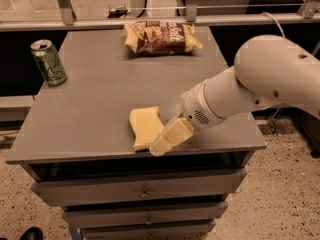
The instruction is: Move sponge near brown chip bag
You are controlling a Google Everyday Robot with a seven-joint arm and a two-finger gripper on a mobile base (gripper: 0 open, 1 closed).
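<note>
Grey tabletop (100,101) bears tool (165,140) against sponge (143,126) right edge.

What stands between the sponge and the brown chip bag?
Nothing visible. Only bare table lies between the sponge and the brown chip bag; the green can stands off at the left edge. The gripper is beside the sponge, near the front.
</note>
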